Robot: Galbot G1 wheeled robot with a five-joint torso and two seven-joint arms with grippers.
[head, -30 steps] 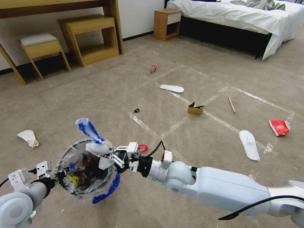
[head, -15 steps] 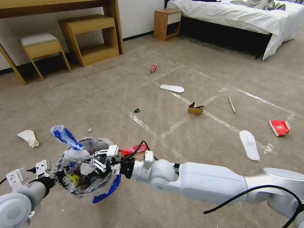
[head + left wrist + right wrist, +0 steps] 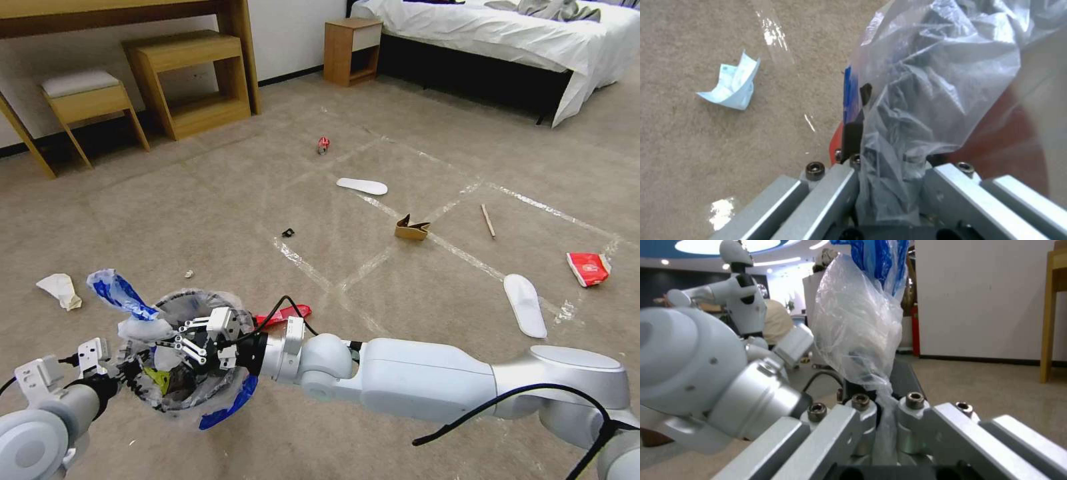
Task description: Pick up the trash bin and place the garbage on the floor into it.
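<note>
Trash bin [image 3: 183, 373] hung above the floor [image 3: 220, 200] near the carpet's near-left corner, held at its rim by the left gripper [image 3: 130, 373], whose fingers were clamped on the rim and the clear liner; the left wrist view showed the crinkled liner [image 3: 925, 100] bunched between those fingers; the right gripper [image 3: 167, 333] reached across over the bin's mouth, its fingers pinched narrow on a clear and blue plastic wrapper [image 3: 123, 303] that stood up above the rim; the right wrist view showed that wrapper [image 3: 862, 326] gripped between the closed fingers [image 3: 862, 406]; a red wrapper [image 3: 283, 315] lay on the carpet just beside the bin; crumpled white paper [image 3: 60, 290] lay near the carpet's left edge; farther out on the taped grid lay a white insole [image 3: 525, 305], a red packet [image 3: 588, 268] toward the right edge, a wooden stick [image 3: 488, 221], a brown cardboard piece [image 3: 411, 228], a second insole [image 3: 361, 186], a crushed red can [image 3: 323, 145] and a small black scrap [image 3: 288, 233]; a wooden desk [image 3: 133, 13], a stool [image 3: 90, 100], a nightstand [image 3: 350, 50] and a bed [image 3: 507, 33] stood along the far edge of the carpet.
</note>
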